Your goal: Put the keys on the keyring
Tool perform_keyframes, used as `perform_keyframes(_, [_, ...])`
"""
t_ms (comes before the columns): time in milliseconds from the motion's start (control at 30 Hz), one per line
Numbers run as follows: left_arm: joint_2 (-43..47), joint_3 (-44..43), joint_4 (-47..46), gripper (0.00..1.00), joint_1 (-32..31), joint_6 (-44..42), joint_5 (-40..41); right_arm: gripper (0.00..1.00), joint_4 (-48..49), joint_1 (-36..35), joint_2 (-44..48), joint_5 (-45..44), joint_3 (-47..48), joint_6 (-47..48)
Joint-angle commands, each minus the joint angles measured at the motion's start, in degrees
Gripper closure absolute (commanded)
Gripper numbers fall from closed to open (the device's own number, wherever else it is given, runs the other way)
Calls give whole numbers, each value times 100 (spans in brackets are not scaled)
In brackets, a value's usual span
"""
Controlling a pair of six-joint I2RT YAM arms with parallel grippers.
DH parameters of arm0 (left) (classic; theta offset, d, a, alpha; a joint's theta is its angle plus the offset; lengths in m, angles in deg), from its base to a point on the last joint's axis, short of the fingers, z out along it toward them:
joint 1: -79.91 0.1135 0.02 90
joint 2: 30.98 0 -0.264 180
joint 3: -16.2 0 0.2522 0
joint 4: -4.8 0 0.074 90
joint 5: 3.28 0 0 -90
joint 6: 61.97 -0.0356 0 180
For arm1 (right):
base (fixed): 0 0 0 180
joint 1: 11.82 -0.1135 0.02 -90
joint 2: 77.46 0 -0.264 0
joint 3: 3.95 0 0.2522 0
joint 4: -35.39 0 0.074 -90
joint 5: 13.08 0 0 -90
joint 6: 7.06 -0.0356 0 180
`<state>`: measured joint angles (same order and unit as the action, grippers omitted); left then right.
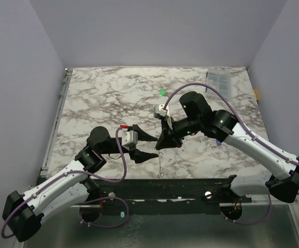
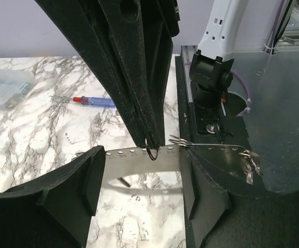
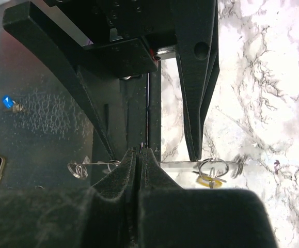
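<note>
The keyring (image 2: 134, 161) is a grey metal band with a row of small holes and wire rings at its ends. It hangs in the air at mid-table as a thin sliver (image 1: 160, 166). My right gripper (image 2: 150, 143) (image 3: 140, 153) (image 1: 160, 145) is shut on a small wire ring at the band's top edge. The left gripper (image 2: 141, 191) (image 1: 154, 148) is open, one finger on each side of the right gripper's tip. A pale yellow key (image 3: 211, 181) hangs from a ring on the band. A green key (image 1: 162, 92) lies on the marble further back.
A clear plastic box (image 1: 219, 80) (image 2: 4, 88) sits at the back right corner. A blue stick with a red tip (image 2: 95, 101) lies on the marble. The black rail (image 1: 190, 188) and arm bases line the near edge, with purple walls on three sides.
</note>
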<state>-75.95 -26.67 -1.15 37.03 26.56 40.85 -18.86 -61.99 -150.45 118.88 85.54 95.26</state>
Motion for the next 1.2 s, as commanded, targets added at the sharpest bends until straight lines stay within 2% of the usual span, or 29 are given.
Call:
perform_keyframes(0, [5, 32, -165, 37, -32, 25, -125, 99, -27, -93, -46, 102, 247, 77])
perform_keyframes(133, [-9, 53, -175, 51, -32, 25, -128, 99, -25, -139, -41, 102, 271, 61])
perform_keyframes(333, [-23, 54, -174, 81, -34, 25, -99, 99, -16, -201, -22, 100, 285, 52])
perform_keyframes(500, [-10, 50, -181, 100, -34, 23, -108, 99, 60, -234, 1, 192, 240, 43])
perform_keyframes(633, [97, 52, -187, 100, -29, 30, -144, 99, 112, -239, 62, 210, 193, 60])
perform_keyframes(667, [133, 60, -183, 100, -29, 35, -84, 95, 112, -239, 64, 189, 197, 59])
perform_keyframes(733, [201, 82, -184, 100, -36, 48, 41, 83, 126, -239, 74, 96, 218, 40])
perform_keyframes(867, [309, 81, -183, 100, -27, 28, 69, 51, 338, -239, 182, -303, 196, -61])
perform_keyframes(1000, [409, 71, -199, 100, -24, 16, 121, 42, 656, -239, 392, -683, 68, -198])
perform_keyframes(1167, [686, 153, -270, 100, -21, 42, 338, 40, 1227, -239, 821, -1247, -310, -395])
